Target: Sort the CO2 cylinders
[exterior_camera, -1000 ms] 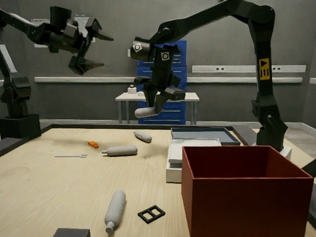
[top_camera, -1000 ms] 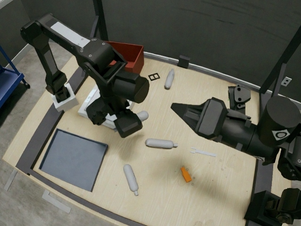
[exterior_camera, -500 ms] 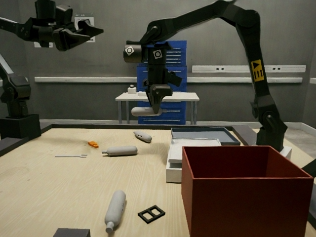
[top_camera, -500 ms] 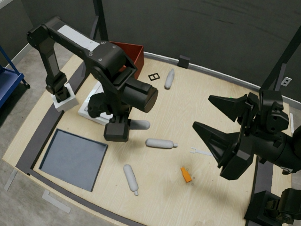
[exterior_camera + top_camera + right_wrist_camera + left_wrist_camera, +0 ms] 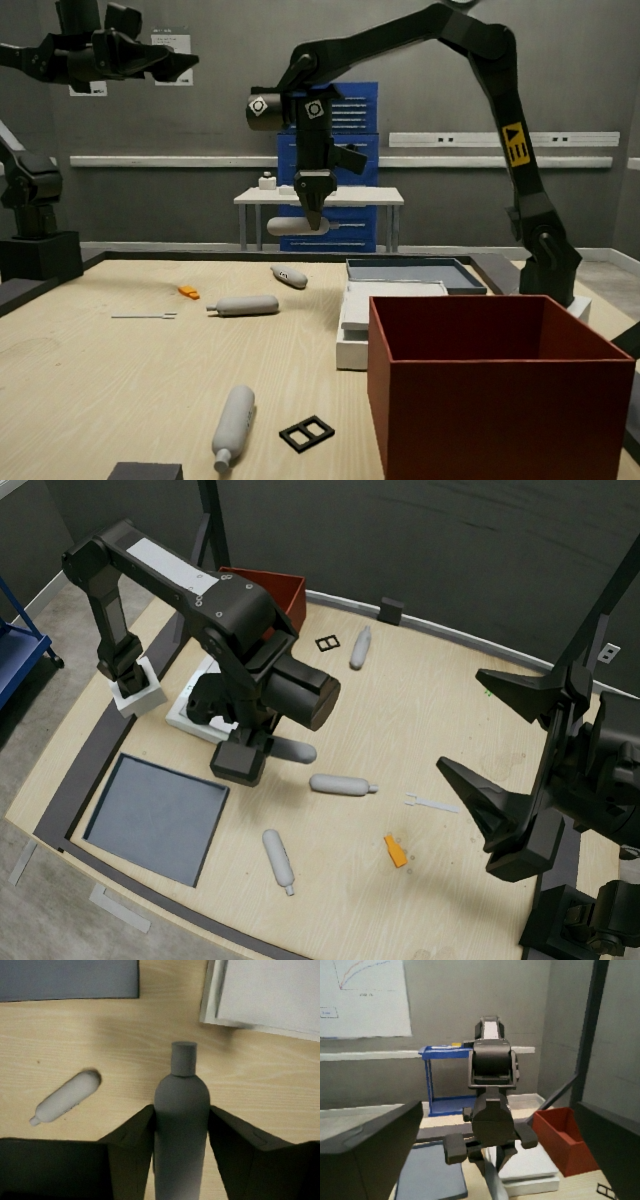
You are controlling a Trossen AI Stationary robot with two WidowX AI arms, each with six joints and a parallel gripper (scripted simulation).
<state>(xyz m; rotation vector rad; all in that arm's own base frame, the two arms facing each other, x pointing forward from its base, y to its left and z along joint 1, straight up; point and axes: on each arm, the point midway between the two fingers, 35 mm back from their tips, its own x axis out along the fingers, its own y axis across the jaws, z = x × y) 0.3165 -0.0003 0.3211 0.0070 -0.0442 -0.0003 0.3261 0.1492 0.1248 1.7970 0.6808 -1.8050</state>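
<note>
A grey wall (image 5: 206,124) backs the room, with a pale wooden table (image 5: 413,712) (image 5: 129,372) before it. Nearest me in the exterior view stands the red bin (image 5: 297,609) (image 5: 496,413) (image 5: 560,1145), a grey cylinder (image 5: 360,647) (image 5: 233,426) and a small black frame (image 5: 327,643) (image 5: 298,437) lying to one side. Beyond them I see the white scale (image 5: 193,729) (image 5: 352,354) (image 5: 530,1187) (image 5: 275,1030), a second cylinder (image 5: 339,784) (image 5: 248,305) lying flat, then a third cylinder (image 5: 278,859) (image 5: 289,276) (image 5: 67,1097) and the blue-grey tray (image 5: 155,818) (image 5: 408,271) (image 5: 430,1172) (image 5: 70,980). Above the table, my right gripper (image 5: 268,743) (image 5: 315,226) (image 5: 489,1173) (image 5: 180,1112) is closed partway around the held cylinder (image 5: 295,750) (image 5: 289,225) (image 5: 495,1185) (image 5: 181,1145), which hangs level, apart from bin and tray. My left gripper (image 5: 459,717) (image 5: 180,63) is wide open, holding nothing, well apart. A blue cabinet (image 5: 356,149) stands behind a white bench (image 5: 361,195).
</note>
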